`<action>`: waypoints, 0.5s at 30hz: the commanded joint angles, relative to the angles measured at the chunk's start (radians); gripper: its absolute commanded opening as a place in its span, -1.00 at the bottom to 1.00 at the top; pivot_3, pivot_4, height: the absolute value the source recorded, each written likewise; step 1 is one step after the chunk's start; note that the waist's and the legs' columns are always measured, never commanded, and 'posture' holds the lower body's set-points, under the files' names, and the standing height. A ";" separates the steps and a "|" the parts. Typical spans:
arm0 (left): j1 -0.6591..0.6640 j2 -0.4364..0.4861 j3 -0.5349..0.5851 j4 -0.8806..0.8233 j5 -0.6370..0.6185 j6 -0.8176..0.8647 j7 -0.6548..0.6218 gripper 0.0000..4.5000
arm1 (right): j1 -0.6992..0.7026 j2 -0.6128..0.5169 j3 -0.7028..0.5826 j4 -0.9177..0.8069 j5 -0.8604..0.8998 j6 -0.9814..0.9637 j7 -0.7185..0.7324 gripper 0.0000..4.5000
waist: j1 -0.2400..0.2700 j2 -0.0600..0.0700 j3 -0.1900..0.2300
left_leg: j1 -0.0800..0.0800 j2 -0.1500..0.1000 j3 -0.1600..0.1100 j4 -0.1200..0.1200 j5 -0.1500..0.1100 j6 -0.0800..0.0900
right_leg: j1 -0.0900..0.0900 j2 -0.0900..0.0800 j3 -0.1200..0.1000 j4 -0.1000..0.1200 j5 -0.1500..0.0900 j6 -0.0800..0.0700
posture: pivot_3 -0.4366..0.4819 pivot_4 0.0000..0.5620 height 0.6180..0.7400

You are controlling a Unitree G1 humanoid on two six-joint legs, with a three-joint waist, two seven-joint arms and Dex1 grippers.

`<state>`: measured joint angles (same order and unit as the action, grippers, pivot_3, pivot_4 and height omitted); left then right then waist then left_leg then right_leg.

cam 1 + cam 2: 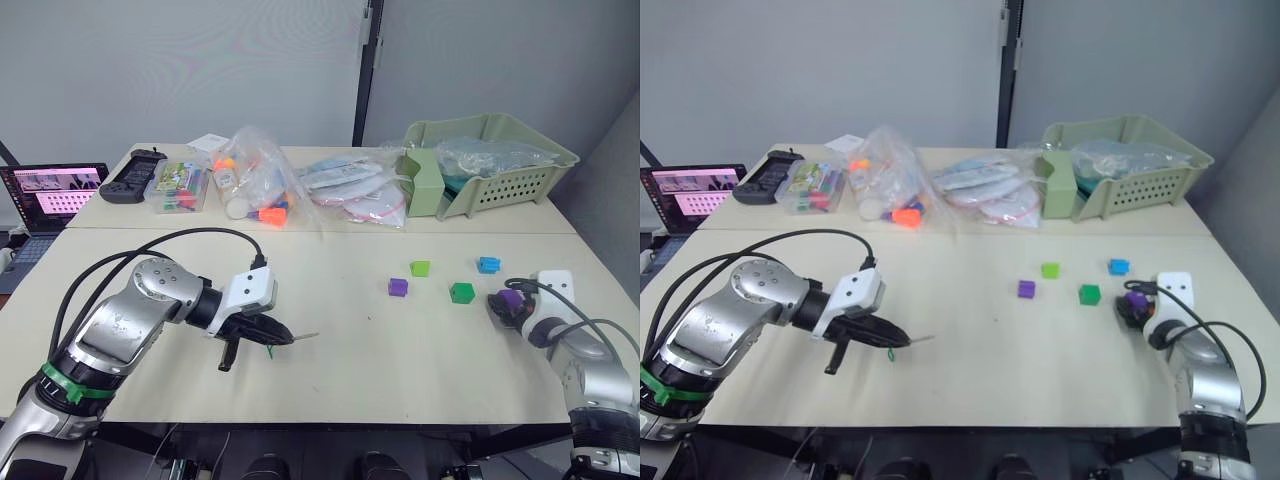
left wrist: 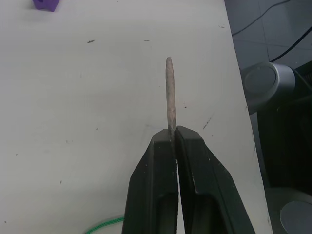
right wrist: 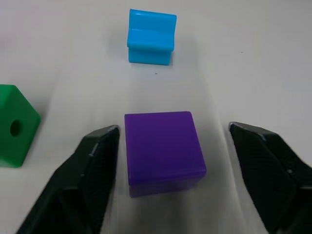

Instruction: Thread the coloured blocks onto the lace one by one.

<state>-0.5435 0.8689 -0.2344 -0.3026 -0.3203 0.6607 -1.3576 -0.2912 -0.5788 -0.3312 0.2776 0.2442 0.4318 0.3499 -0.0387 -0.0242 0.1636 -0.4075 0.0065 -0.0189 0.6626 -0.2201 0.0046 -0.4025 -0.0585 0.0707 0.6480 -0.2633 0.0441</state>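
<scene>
On the table I count five blocks, namely two purple ones, one lime green, one dark green and one blue, plus one lace and one basket.

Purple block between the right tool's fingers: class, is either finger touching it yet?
Apart. In the right wrist view the purple block sits on the table with bare table showing between it and each finger of the open right tool.

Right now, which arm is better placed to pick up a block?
Right. Its open gripper straddles a purple block, while the left gripper is shut on the lace tip, far from the blocks.
</scene>
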 commanded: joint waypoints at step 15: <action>0.012 0.027 0.009 0.015 -0.011 -0.014 0.001 -1.00 | 0.381 0.268 0.064 -1.203 0.389 0.535 -0.279 -0.47 | 0.002 0.001 0.000 | -0.001 0.004 -0.007 -0.002 0.000 0.000 | -0.002 0.001 -0.001 0.001 0.000 0.000 | -0.05 -0.47 1.00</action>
<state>-0.5297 0.8894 -0.2377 -0.2851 -0.3205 0.6570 -1.3557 0.0517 -0.3578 -0.3954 -0.7135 0.5265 0.8505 0.1279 -0.0370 -0.0229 0.1635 -0.4080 0.0117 -0.0261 0.6600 -0.2202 0.0046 -0.4044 -0.0561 0.0692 0.6494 -0.2641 0.0430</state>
